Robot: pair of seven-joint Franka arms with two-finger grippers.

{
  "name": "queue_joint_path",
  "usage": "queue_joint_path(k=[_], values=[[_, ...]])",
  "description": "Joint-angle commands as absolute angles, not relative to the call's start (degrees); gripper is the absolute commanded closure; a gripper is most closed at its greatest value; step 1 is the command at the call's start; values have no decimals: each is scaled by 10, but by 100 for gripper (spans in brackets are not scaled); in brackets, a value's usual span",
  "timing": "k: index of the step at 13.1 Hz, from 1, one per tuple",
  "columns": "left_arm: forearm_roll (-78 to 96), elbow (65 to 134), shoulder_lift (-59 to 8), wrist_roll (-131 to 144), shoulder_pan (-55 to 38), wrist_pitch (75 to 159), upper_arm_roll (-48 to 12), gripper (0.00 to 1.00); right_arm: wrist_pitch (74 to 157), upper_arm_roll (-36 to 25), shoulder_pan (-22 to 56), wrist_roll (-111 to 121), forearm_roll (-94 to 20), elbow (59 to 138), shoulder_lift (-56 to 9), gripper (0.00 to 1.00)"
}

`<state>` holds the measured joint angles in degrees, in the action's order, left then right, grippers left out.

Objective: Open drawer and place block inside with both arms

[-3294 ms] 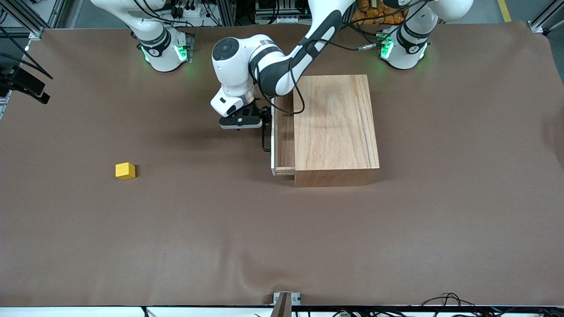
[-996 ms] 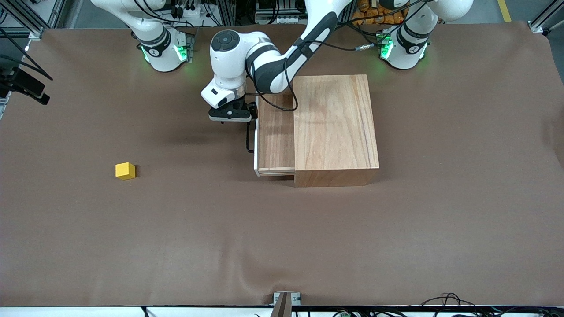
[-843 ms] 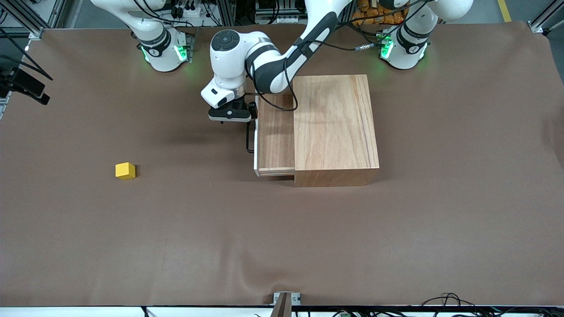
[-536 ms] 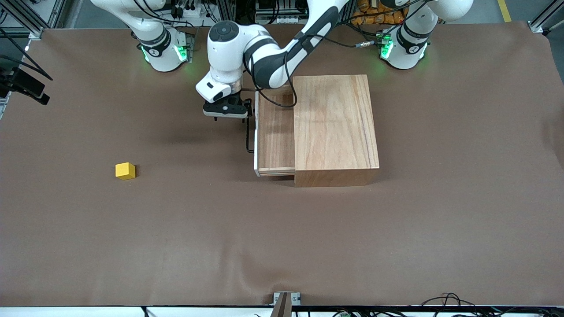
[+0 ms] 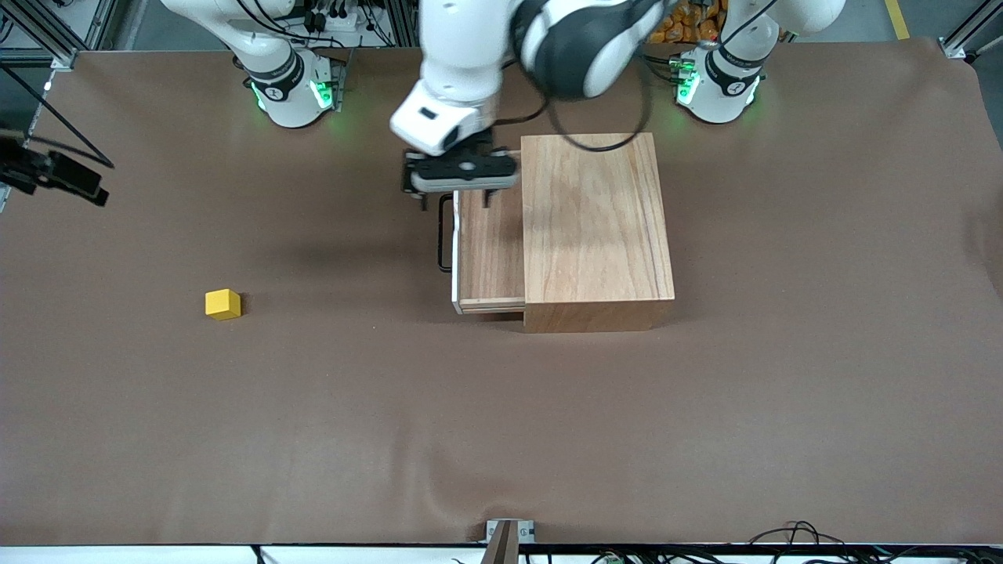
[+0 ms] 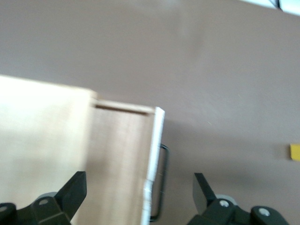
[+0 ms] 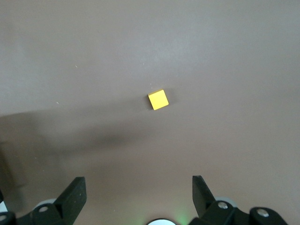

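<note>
Drawer (image 5: 490, 254) pulled partway out of the wooden box (image 5: 597, 227), handle (image 5: 443, 235) free. Left hand (image 5: 457, 197) raised over the drawer's end toward the robot bases, fingers (image 6: 75, 191) spread wide, holding nothing. Right hand (image 7: 139, 193) high above the desk (image 5: 501, 431), fingers apart too, looking down on the block (image 7: 158, 100).

Likely trouble: opening perhaps too shallow for a clean drop, so the block could catch the front panel or box edge; crossing arms could also clash.

Block (image 5: 223, 304): small yellow cube, flat on the desk, well apart from the drawer, toward the right arm's end.
</note>
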<state>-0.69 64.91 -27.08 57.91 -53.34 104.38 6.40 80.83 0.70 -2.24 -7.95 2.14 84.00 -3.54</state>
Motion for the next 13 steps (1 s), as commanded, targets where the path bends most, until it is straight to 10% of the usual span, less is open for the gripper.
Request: queue_joint_path(k=[1,7,13], values=[[-4,678,-206,485,-452,964,59,0,799,17,-33,-71,29,833,-81,0],[5,692,-123,257,-244,874,53,0,897,16,-54,7,29,895,-202,0],[5,876,13,137,-166,880,53,0,1081,16,-90,123,29,1007,-268,0]])
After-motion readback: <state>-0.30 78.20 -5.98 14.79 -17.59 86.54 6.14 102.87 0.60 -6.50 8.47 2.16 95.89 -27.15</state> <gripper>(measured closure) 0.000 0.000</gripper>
